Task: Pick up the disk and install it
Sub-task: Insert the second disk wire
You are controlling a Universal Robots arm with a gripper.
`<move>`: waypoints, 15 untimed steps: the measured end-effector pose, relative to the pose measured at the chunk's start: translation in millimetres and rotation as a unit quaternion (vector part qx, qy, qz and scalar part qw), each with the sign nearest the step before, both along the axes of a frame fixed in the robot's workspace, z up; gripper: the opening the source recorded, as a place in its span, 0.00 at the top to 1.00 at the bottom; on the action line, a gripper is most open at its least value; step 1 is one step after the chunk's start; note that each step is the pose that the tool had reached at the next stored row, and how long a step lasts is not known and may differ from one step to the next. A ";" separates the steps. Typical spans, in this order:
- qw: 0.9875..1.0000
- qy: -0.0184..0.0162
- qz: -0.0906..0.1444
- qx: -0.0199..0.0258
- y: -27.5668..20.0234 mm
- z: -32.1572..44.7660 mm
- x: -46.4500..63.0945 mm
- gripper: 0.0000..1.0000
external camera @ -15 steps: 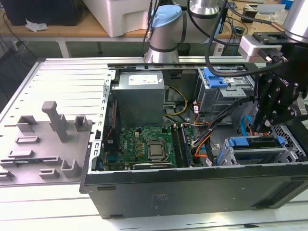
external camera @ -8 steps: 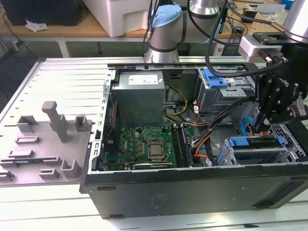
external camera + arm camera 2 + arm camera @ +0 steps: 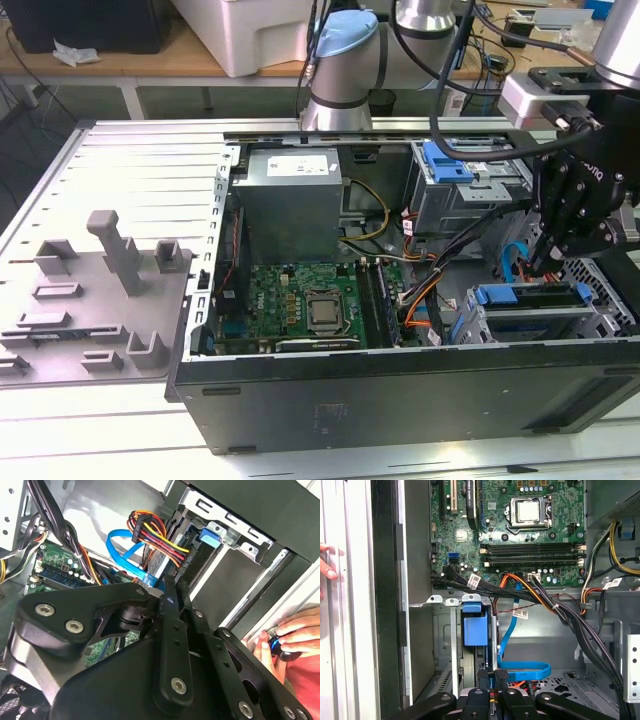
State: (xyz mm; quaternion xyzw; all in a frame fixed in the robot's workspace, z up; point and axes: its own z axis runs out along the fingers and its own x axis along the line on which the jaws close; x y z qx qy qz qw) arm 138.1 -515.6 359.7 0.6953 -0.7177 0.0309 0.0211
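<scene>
The disk (image 3: 530, 296), in its blue carrier frame, sits edge-up in the drive cage (image 3: 600, 300) at the front corner of the open computer case, on the exterior view's right. In the first wrist view its blue carrier (image 3: 473, 627) lies in the cage slot. My gripper (image 3: 553, 262) hangs just above and behind the disk. In both wrist views the two black fingers are pressed together, the gripper (image 3: 493, 676) at the disk's near end beside a blue data cable (image 3: 525, 672). In the second wrist view the gripper (image 3: 171, 591) holds nothing.
The motherboard (image 3: 300, 305), power supply (image 3: 290, 200) and cable bundles (image 3: 560, 610) fill the case. A second blue-tabbed bay (image 3: 447, 160) lies further back. A grey foam tray (image 3: 90, 300) rests on the exterior view's left. A person's hands hold a small black device beside the case.
</scene>
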 end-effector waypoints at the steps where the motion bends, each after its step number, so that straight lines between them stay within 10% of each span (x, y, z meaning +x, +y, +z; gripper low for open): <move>1: 1.000 0.000 0.000 0.000 0.0 0.0 0.1 0.84; 15: 1.000 0.000 -0.005 0.000 -4.1 -1.6 1.7 0.84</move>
